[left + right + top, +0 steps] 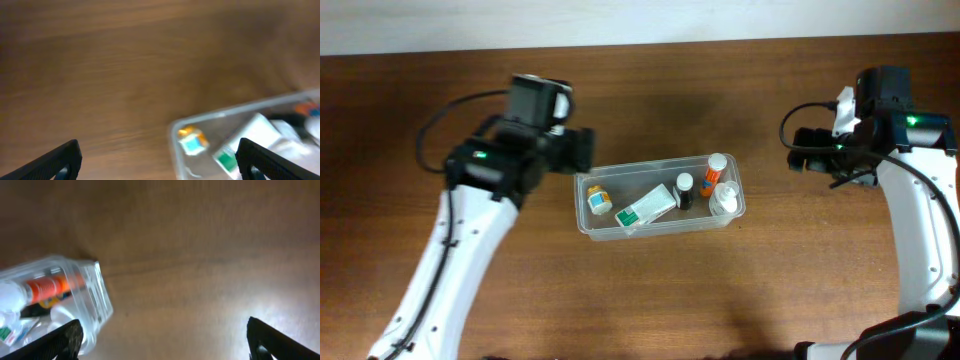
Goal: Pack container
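Judging by the worktop (pixel 650 300) toward its near edge, where nothing loose lies, packing looks finished. At mid-worktop sits the container (pixel 665 228), clear, shallow and round-cornered, holding small bottles (pixel 715 172) and a green-and-white box (pixel 647 209). Farther back on either side, the left hand (pixel 157 150) and right hand (pixel 164 325) are both spread and empty.

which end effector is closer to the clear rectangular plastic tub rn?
Left. The left end effector sits just off the far-left corner of the clear rectangular plastic tub. The right end effector hangs well past the tub's right end, with a much wider gap.
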